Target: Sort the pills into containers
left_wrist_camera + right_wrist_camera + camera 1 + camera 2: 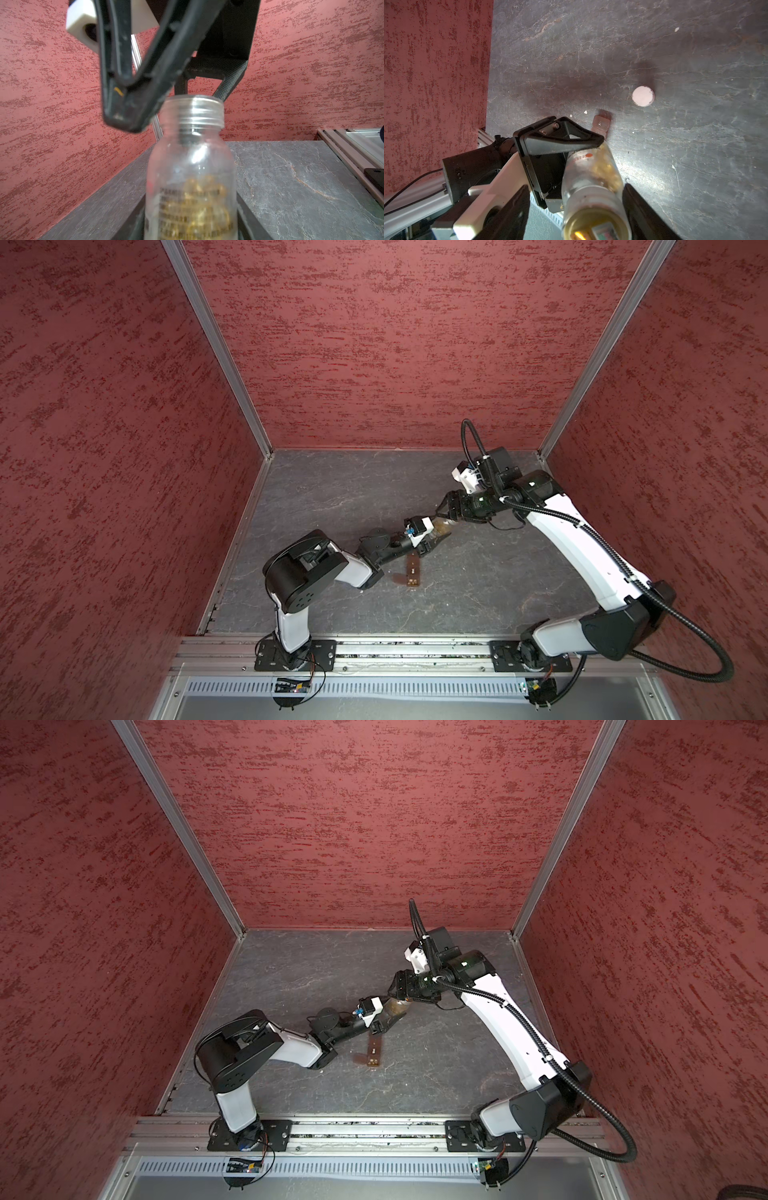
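A clear bottle [191,166] with no cap, its lower part full of yellowish pills [199,199], is tilted above the table in both top views [440,527] [395,1007]. My left gripper [191,224] [432,537] is shut on its body. My right gripper [576,187] [440,516] stands open around the bottle's neck [591,197]: one finger sits close beside it and the other is well apart. The brown box of containers [412,572] [374,1052] lies on the table just in front of the left gripper.
A white round cap [643,96] lies on the dark stone table [478,580]. Tiny whitish bits [585,112] are scattered near it. Red walls [374,344] close the back and both sides, and the aluminium rail [395,651] runs along the front.
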Tool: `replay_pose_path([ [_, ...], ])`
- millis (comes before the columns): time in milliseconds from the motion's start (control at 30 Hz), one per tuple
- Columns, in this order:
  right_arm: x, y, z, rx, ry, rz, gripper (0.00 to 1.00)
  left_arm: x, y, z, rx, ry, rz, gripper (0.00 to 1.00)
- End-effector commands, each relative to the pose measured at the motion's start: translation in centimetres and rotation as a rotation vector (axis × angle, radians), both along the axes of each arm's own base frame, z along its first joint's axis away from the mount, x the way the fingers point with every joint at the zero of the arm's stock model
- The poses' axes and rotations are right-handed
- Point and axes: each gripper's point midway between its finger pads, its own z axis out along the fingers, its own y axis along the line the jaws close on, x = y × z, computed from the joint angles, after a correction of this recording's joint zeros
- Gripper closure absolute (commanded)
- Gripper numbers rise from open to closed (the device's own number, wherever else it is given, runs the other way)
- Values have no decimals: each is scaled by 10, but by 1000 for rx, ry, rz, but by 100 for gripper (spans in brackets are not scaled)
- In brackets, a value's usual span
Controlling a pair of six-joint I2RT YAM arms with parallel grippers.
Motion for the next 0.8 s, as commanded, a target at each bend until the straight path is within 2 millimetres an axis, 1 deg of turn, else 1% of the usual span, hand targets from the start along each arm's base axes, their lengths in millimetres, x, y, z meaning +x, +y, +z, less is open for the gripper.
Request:
replay_pose_path([
  [0,-7,0,5,-24,-13,25,30,6,-1,1,-16,2,2,100],
  [100,-11,-2,2,-46,-7,20,30,8,-1,2,-18,1,8,100],
  [267,-19,1,1,-71,-6,28,30,13,1,2,-20,1,17,100],
  [367,-25,1,3,-82,-11,33,29,15,1,4,-23,-1,20,100],
  [433,-26,-4,7,-92,-25,16,28,15,3,3,-21,-1,23,100],
  [533,-19,-15,14,-137,-64,-33,25,14,4,2,-19,2,22,100],
  [600,-11,-21,19,-158,-84,-66,24,12,4,2,-18,4,17,100],
  [767,8,-25,28,-167,-113,-105,23,7,4,3,-18,3,11,100],
])
